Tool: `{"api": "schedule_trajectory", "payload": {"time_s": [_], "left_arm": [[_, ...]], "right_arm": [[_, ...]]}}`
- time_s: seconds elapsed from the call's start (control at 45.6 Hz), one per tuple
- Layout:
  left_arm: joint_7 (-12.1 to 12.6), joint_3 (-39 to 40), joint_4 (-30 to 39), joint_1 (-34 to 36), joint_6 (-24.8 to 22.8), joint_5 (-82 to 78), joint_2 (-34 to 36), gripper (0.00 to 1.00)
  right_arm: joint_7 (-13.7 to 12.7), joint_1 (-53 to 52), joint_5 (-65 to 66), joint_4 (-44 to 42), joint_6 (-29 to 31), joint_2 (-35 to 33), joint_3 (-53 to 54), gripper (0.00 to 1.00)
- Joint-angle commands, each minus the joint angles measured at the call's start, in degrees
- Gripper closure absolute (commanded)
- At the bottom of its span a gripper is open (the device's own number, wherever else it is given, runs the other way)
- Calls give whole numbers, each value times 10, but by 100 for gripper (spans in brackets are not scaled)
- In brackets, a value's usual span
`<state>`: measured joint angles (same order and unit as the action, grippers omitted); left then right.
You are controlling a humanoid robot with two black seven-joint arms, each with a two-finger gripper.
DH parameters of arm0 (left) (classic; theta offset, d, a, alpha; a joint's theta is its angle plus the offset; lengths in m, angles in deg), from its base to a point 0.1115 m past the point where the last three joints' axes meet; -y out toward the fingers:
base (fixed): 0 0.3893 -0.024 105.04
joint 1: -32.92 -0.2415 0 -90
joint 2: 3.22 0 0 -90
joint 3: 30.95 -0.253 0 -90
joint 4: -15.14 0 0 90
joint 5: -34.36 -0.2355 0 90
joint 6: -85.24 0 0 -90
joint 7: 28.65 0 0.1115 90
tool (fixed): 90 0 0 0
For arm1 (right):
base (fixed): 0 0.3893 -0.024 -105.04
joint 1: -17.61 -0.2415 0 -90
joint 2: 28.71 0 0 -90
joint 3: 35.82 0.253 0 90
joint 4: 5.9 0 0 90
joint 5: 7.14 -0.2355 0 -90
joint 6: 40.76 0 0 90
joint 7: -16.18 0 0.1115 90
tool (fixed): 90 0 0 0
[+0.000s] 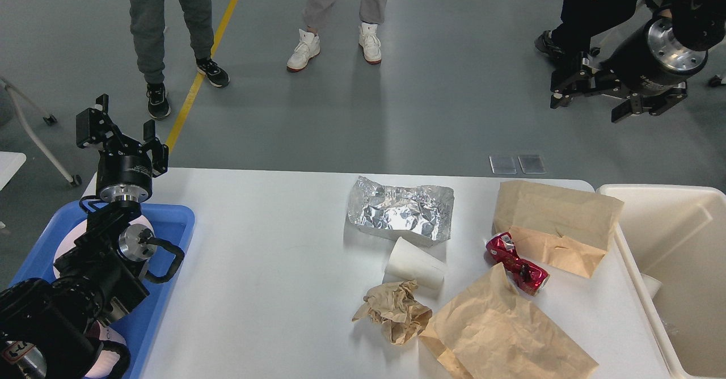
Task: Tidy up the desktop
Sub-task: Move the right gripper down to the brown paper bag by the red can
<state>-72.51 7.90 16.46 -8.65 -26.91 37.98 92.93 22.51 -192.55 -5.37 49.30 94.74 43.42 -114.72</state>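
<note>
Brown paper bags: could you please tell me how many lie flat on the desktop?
2: one brown paper bag at the far right, another at the near edge. The crumpled brown wad isn't counted.

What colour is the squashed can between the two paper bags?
The squashed can is shiny red with dark markings, seen best in the head view.

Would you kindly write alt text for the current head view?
A white desktop holds litter: crumpled foil, a tipped white cup, a brown paper wad, two brown paper bags and a crushed red can. The empty left gripper and right gripper are raised, jaws open. People stand beyond.
</note>
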Motion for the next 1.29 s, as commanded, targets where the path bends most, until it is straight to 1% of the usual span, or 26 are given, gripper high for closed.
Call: {"api": "schedule_trajectory", "payload": {"time_s": [0.0, 0.11, 0.175, 0.241, 0.438, 0.636, 0.833, 0.943, 1.096, 1.272], "left_arm": [[0, 0, 0, 0, 0, 0, 0, 4], [0, 0, 0, 0, 0, 0, 0, 4], [0, 0, 0, 0, 0, 0, 0, 4], [0, 0, 0, 0, 0, 0, 0, 4], [0, 0, 0, 0, 0, 0, 0, 4], [0, 0, 0, 0, 0, 0, 0, 4], [-1, 0, 0, 0, 0, 0, 0, 4], [0, 0, 0, 0, 0, 0, 0, 4], [-1, 0, 0, 0, 0, 0, 0, 4], [0, 0, 0, 0, 0, 0, 0, 4]], "right_arm": [[0, -30, 1, 9, 35, 32, -14, 0], [0, -29, 1, 9, 39, 35, -13, 0], [0, -16, 2, 4, 28, 32, -10, 0], [-1, 21, 5, -1, 8, 29, -13, 0], [-2, 173, 9, -29, -98, 0, -16, 0], [-2, 311, 4, -79, -210, -28, -9, 0], [-2, 376, -2, -98, -284, -39, 4, 0], [-2, 406, -2, -120, -307, -45, 26, 0], [-2, 473, -2, -157, -329, -45, 67, 0], [-4, 520, -2, -183, -352, -45, 96, 0]]}}
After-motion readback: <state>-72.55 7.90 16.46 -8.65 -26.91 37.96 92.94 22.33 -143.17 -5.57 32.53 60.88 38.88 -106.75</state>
